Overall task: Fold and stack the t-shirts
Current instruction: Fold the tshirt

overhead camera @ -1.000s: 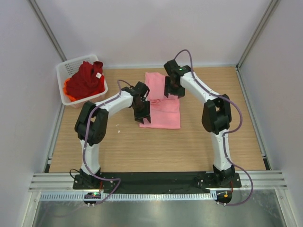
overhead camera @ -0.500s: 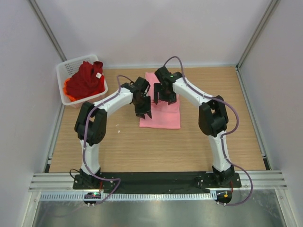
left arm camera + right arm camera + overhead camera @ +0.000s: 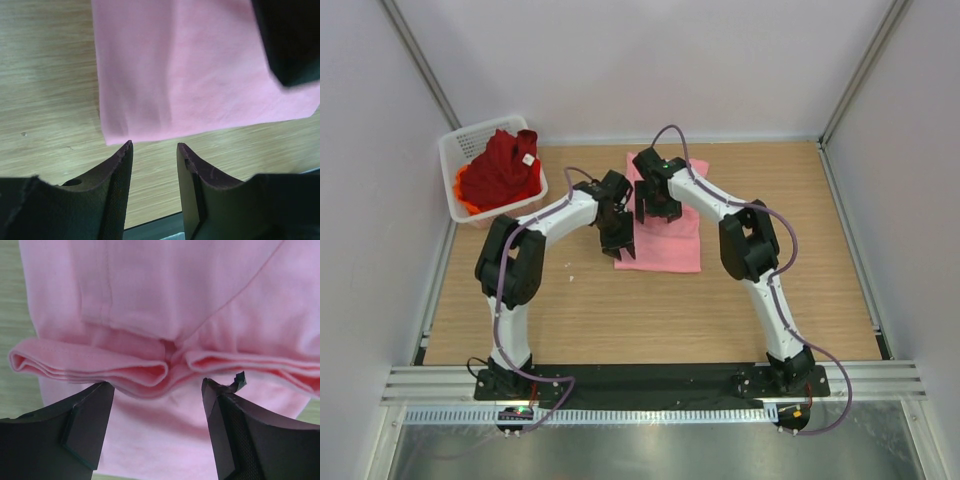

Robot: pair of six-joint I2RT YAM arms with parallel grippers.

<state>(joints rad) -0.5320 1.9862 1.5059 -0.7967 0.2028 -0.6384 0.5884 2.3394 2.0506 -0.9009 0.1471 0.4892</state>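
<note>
Top camera looks down from behind; both wrist cameras sit close over the pink t-shirt (image 3: 670,250)

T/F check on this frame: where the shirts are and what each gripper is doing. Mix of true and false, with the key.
1. The pink t-shirt lies on the table, outside the basket. True.
2. The left gripper is shut on the pink t-shirt's corner. False: its jaws stand apart with nothing between them, just short of the shirt's edge.
3. The dark red t-shirt sits in the basket on top of the orange t-shirt. True.
4. The right gripper holds the orange t-shirt. False: it is open, at a fold of the pink t-shirt.
</note>
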